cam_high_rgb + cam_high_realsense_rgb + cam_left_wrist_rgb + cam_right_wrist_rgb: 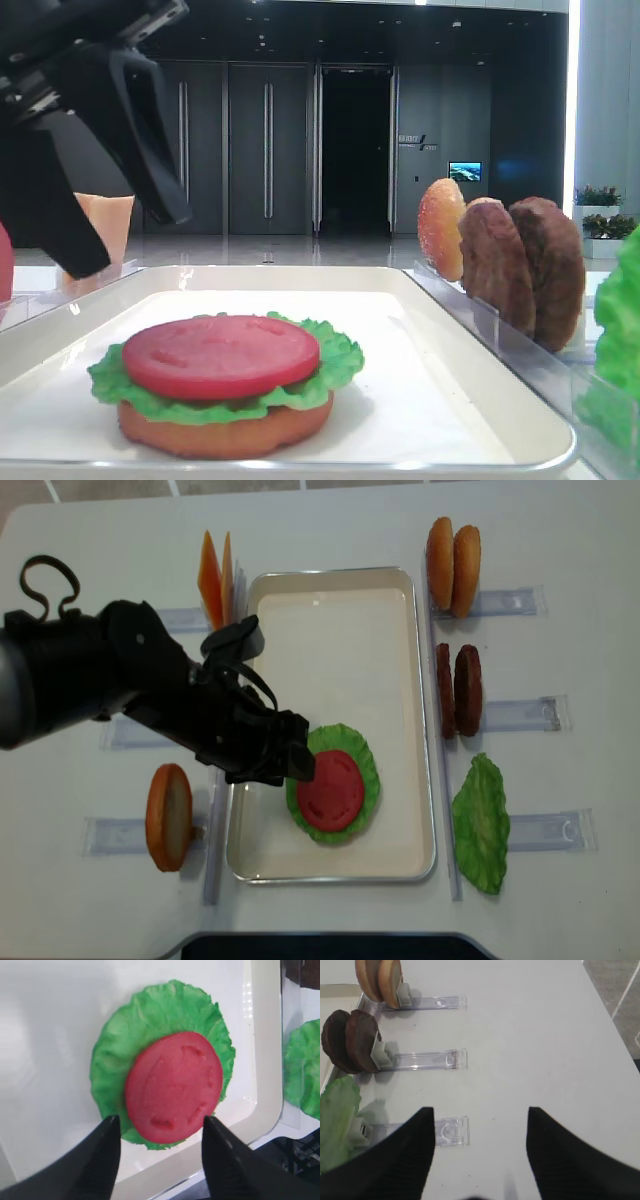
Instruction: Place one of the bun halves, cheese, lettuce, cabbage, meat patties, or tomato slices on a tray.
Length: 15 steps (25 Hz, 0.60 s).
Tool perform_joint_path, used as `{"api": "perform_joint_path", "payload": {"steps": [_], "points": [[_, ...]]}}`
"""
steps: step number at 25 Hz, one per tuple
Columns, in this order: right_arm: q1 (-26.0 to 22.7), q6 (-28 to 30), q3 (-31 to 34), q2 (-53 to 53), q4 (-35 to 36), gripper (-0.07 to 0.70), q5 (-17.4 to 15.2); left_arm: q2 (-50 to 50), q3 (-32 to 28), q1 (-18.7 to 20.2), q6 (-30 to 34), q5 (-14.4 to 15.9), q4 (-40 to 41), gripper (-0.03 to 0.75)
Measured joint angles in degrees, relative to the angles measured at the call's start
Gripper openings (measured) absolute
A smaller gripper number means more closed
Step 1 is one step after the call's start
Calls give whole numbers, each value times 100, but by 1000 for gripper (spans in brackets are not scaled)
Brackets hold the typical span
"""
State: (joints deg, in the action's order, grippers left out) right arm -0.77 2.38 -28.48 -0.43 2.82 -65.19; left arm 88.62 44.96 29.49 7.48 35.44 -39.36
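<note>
- A white tray point(335, 865) sits in the middle of a pale counter point(560, 900), seen from overhead.
- Toward the tray's six o'clock end sits a part-built burger: a bun half point(225, 428) at the bottom, a ruffled lettuce leaf point(365, 770) on it, and a red tomato slice point(329, 789) on top, lying flat and slightly off the leaf's centre.
- The left pincer point(285, 760) hovers at the stack's nine o'clock, jaws spread wide and gripping nothing. In its own camera the dark fingers point(107, 1155) frame the tomato without touching it, so the slice looks already set down and let go.
- The right pincer point(479, 1150) hangs open and empty over bare counter at the far three o'clock side, well apart from the tray, probably parked out of the way.
- Spare ingredients stand on edge in clear plastic racks point(520, 715) along both sides of the tray, which likely makes them easy to pinch by the rim.
- At three o'clock of the tray: two bun halves point(452, 552), two dark meat patties point(458, 690) and another lettuce leaf point(482, 825).
- At nine o'clock: orange cheese slices point(212, 578) near the top and another round orange-brown disc point(168, 816) lower down.
</note>
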Motion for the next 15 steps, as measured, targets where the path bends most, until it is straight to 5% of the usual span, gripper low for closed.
{"api": "perform_joint_path", "payload": {"steps": [10, 15], "points": [[0, 0, 0, 0, 0, 417, 0, -440, 582, 0, -1519, 741, 2215, 399], [0, 0, 0, 0, 0, 416, 0, -548, 838, -272, -1778, 1236, 2798, 399]]}}
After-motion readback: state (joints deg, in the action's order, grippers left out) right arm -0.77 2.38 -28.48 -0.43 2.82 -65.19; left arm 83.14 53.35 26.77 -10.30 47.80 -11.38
